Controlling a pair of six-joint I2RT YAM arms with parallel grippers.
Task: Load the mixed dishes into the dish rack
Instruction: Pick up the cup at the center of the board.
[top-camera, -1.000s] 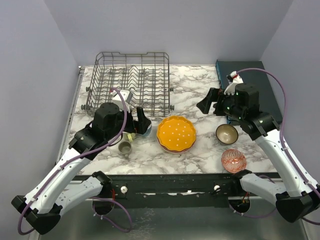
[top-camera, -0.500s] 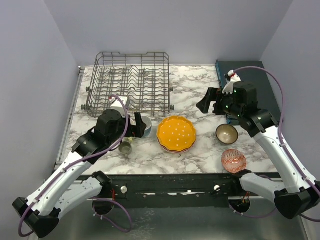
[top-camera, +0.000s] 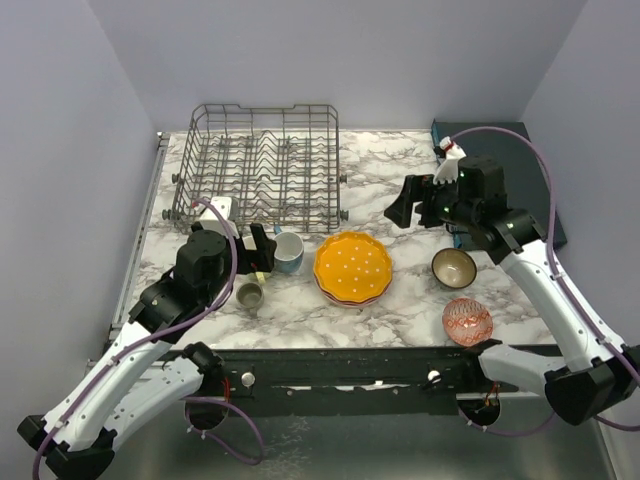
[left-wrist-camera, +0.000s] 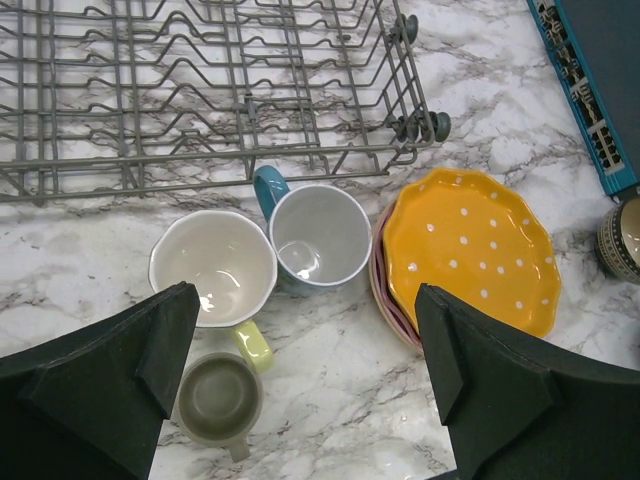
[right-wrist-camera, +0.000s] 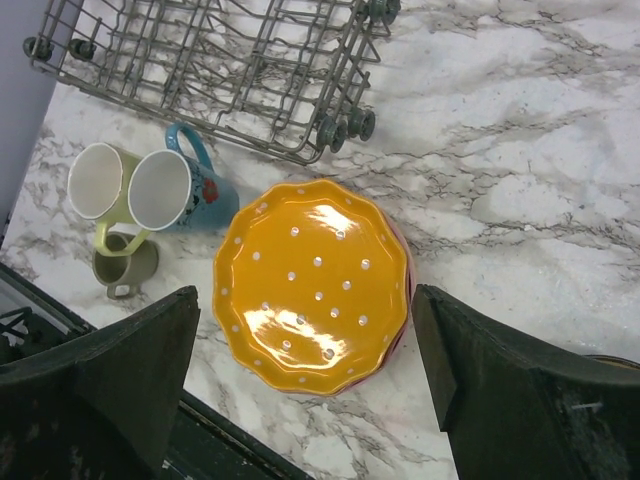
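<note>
The left gripper (top-camera: 262, 246) has drawn back toward the near-left, uncovering the blue ceramic mug (top-camera: 288, 250) at the grey wire dish rack's (top-camera: 260, 165) near edge. Its fingers are spread, holding nothing. The right gripper (top-camera: 405, 205), also spread, hovers over open marble table (top-camera: 385, 165) right of the rack.

My left arm has drawn back toward the near-left of the table. My left pincer (top-camera: 262, 247), jaws wide apart, now sits closer to my base than a second ago, and the blue ceramic mug with the white inside (top-camera: 288, 251), which it was covering from above, shows whole. My right arm has swung a little to the left and farther out, carrying my right pincer (top-camera: 407, 206) nearer the grey wire dish rack (top-camera: 338, 160).
</note>
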